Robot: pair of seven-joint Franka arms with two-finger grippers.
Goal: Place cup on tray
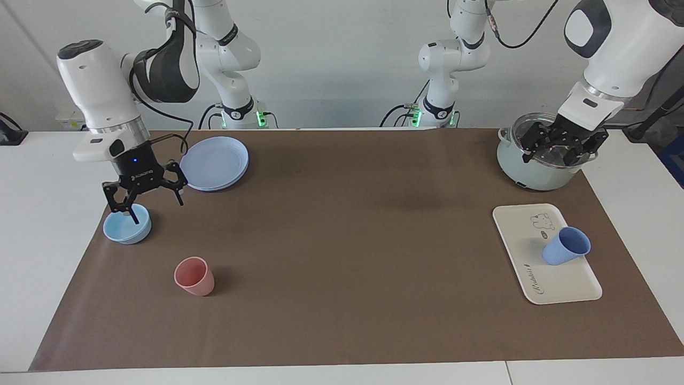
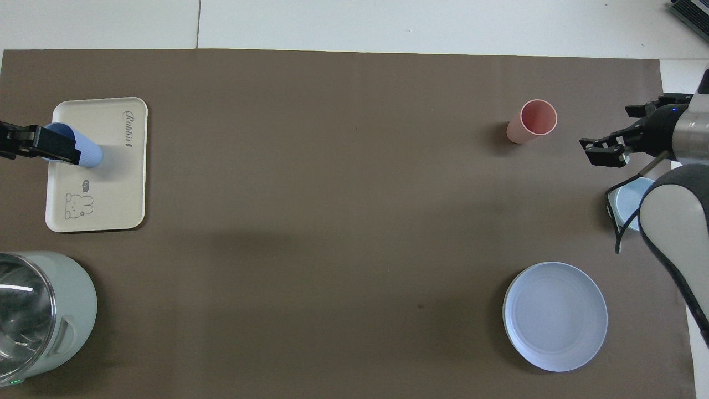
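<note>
1. The cup (image 1: pixel 565 247) stands upright on the tray (image 1: pixel 526 251), mouth up. In the facing view it is at about 2 o'clock from the tray's middle, its base close to that middle. The tray lies at about 4 o'clock on the surface (image 1: pixel 342 240).
2. The left end effector (image 1: pixel 562 142) is released and carries nothing. It hangs high over the tray, at 2 o'clock in the facing view and well apart from the cup.
3. The right end effector (image 1: pixel 143 193) moves at 9 o'clock, released and empty, high up near the pink cup.
4. Handling, as a judgement: the cup looks like thin matte plastic, so it is probably light, stiff enough for a pinch and not fragile. It would tip at a nudge.
5. The taper makes the wall slope, so fingers may slide toward the narrow base. The matte finish should help friction.
6. The best hold is across the wall just under the rim, or one finger inside and one outside the rim, coming from above.
7. The placement looks done. Any re-grip risks tipping the cup.
</note>
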